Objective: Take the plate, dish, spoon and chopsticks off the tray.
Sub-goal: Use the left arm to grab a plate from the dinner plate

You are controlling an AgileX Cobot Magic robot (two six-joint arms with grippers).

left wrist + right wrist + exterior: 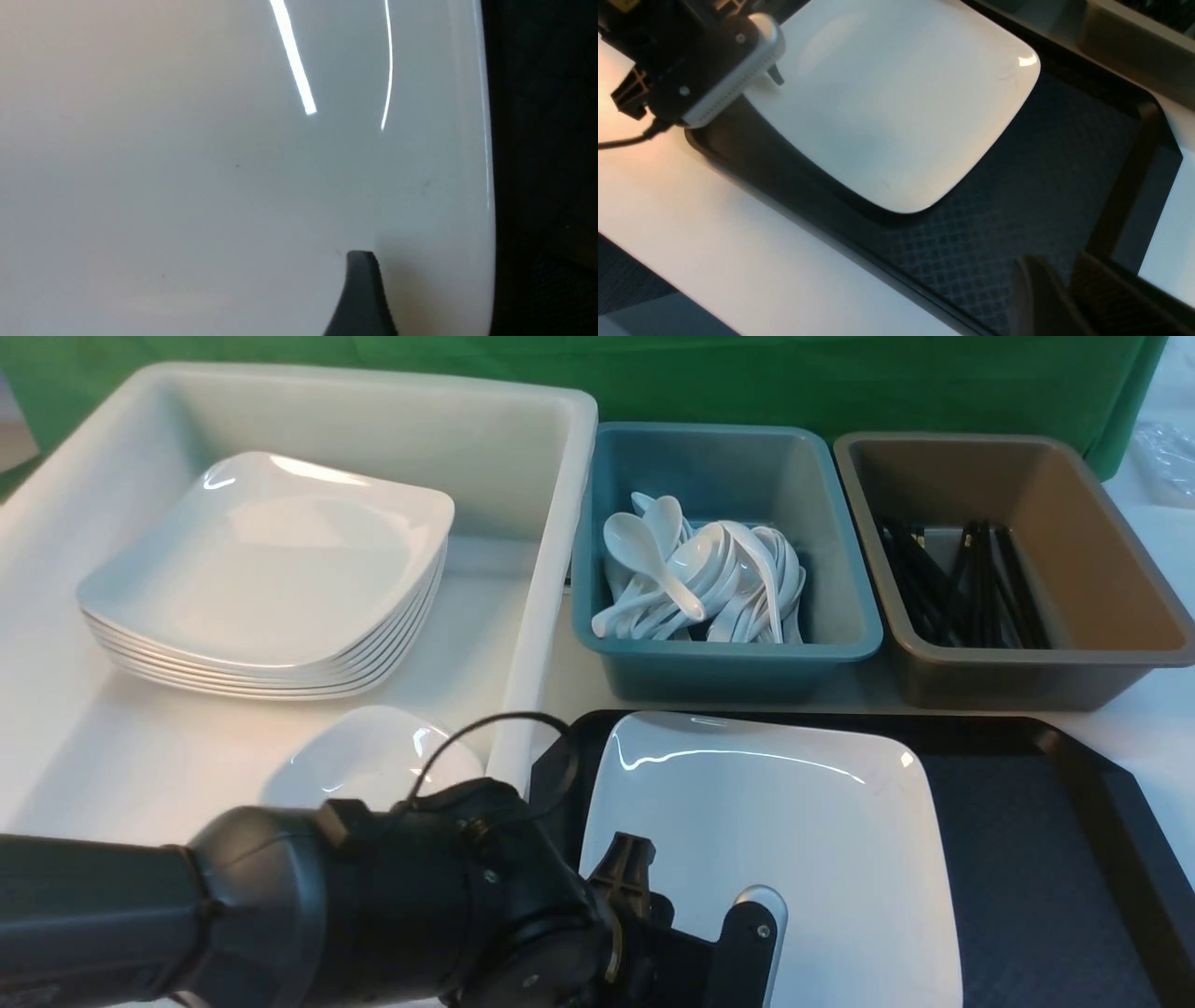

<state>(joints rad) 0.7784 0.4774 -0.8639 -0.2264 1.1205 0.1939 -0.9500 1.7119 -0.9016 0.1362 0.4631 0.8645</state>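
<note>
Our left tool [774, 77] meets the plate [794, 821] at its rim, 1 finger [362, 289] on top, likely to lift it off the tray [1027, 859]; we cannot tell if it's clamped.

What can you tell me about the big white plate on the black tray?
The plate is big, white and shiny, square with rounded corners and a raised rim. It looks like ceramic or hard plastic. It is empty and lies on the left part of the black tray. The left gripper has one finger over the plate's left edge, but whether it is pinching the plate cannot be seen.
</note>
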